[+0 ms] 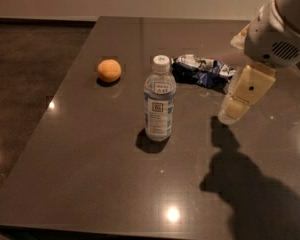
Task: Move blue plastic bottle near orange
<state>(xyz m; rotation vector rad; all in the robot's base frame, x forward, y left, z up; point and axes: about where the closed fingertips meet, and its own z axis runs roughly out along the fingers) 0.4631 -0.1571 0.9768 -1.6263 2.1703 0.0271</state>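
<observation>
An orange (109,70) sits on the left part of a dark, glossy bench (85,164), not far from its left edge, where dark floor (25,84) shows beyond. To the right of the fruit and nearer the camera, a blue plastic bottle (159,100) stands upright on the bench with its white cap on and its label turned to the camera. It is well apart from the orange and throws a small shadow at its base. Behind the bottle and further right lies a crumpled dark blue and white snack bag (202,69), not touching the bottle. Right again, the robot's cream-coloured gripper (231,113) hangs over the bench, angled down and to the left, its tip near the bag's right end and apart from the bottle. The gripper is spread fully open. The white arm (280,29) fills the upper right corner, and its broad shadow (250,189) spreads across the bench's lower right.
</observation>
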